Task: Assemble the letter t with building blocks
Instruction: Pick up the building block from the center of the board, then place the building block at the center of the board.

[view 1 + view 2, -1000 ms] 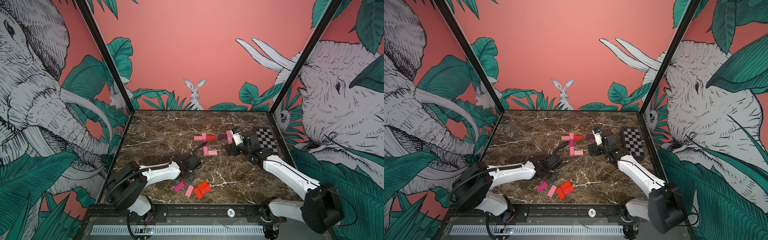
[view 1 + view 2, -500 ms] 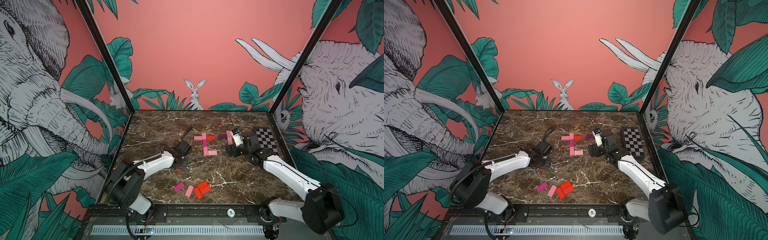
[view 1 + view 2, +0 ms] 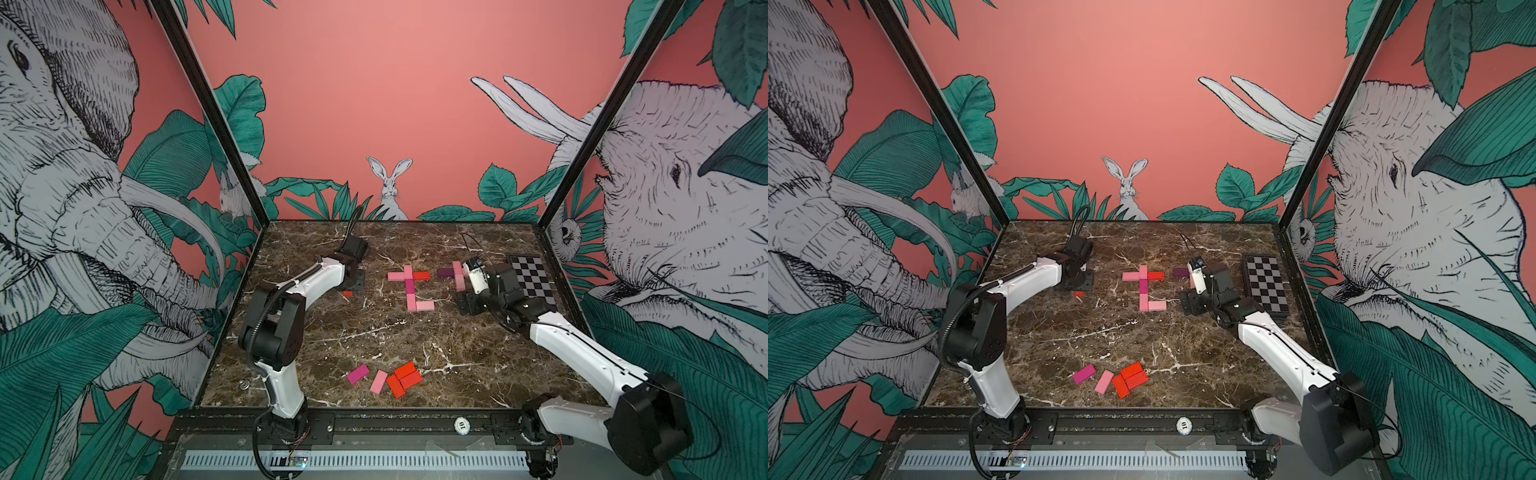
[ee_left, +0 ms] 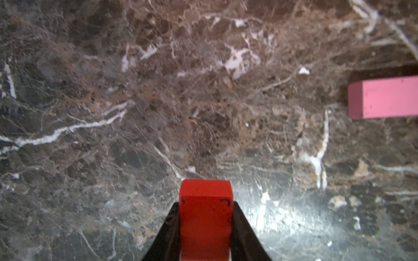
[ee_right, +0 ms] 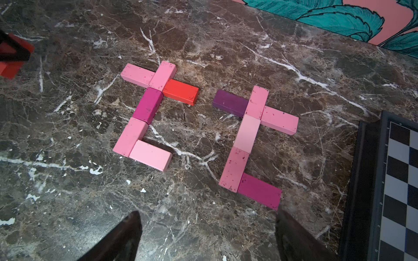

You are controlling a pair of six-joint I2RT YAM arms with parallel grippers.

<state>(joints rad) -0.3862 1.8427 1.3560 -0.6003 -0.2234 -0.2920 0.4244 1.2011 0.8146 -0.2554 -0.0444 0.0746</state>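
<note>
My left hand (image 4: 206,204): shut tight on red block (image 4: 205,228), block end pokes out past black fingers (image 4: 167,230). Hand points down, low over table (image 4: 158,101); arm stretched toward back.

My right hand (image 5: 208,228): wide open, holds nothing, hangs near foot of two t shapes.

- t with red bar (image 5: 147,106): pink, magenta.
- t with purple bar (image 5: 251,140): pink, magenta.

Blocks flat, dull, scuffed. Five spare blocks (image 3: 386,378) near front edge. Table looks like dark brown marble, white veins. Checkered board (image 3: 532,280) beside right arm. Walls pink, with drawn elephants, leaves, rabbit.
</note>
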